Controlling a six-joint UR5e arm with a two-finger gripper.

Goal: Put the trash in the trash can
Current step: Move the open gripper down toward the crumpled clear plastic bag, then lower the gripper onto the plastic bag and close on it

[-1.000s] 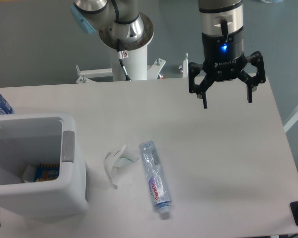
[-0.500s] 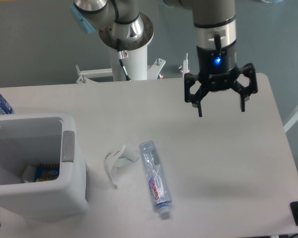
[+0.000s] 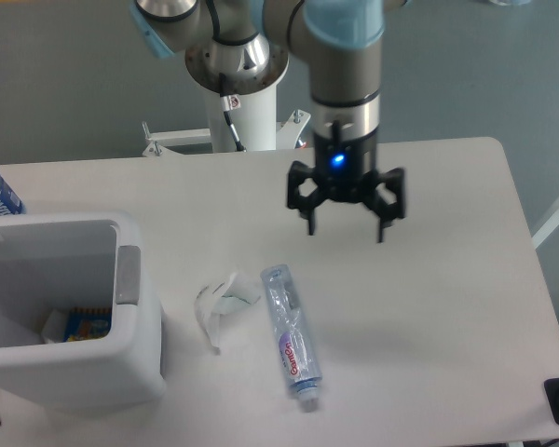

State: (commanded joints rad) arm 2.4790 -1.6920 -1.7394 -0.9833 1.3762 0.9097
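Since the earlier frame, gripper [image 3: 346, 232] has swung from upper right toward centre. Nearest, bottle [image 3: 291, 335] and wrapper [image 3: 220, 303] lie on the desk [image 3: 429, 307], bin [image 3: 65, 312] lower left. Above them the gripper hangs spread, empty.

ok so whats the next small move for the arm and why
Probably slide left and toward the camera, then lower over the wrapper. The end effector is open, empty and beyond the bottle, slightly to its right, while bottle and wrapper lie on the table outside the bin.
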